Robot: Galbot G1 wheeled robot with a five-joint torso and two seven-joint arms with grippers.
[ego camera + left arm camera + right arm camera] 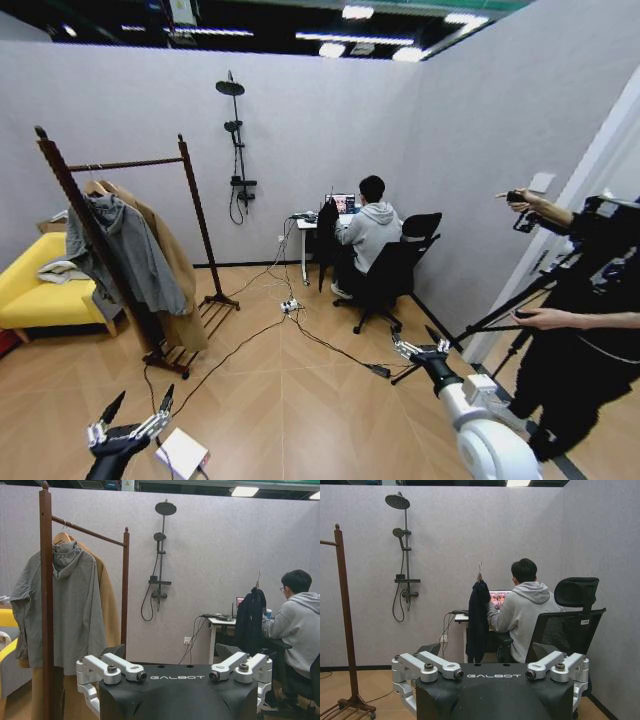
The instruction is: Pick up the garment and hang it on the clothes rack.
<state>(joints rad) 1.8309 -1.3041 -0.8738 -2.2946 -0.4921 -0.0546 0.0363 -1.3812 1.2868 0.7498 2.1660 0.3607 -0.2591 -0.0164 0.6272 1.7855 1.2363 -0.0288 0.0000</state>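
Observation:
The garment (327, 232), a long black coat on a hanger with a metal hook, hangs by the white desk at the far wall; it is also in the left wrist view (250, 622) and the right wrist view (478, 622). The clothes rack (126, 164), dark reddish-brown wood with knob finials, stands at the left (46, 590) (345, 615). My left gripper (140, 408) is open low at the front left, far from both, with nothing between its fingers (177, 676). My right gripper (419, 347) is open and empty at the front right (494, 674).
A grey hooded jacket (125, 250) and a tan coat (175, 270) hang on the rack. A yellow sofa (35, 290) sits far left. A person in an office chair (395, 270) sits at the desk. Cables (300, 325) cross the floor. A tripod (500, 320) stands right.

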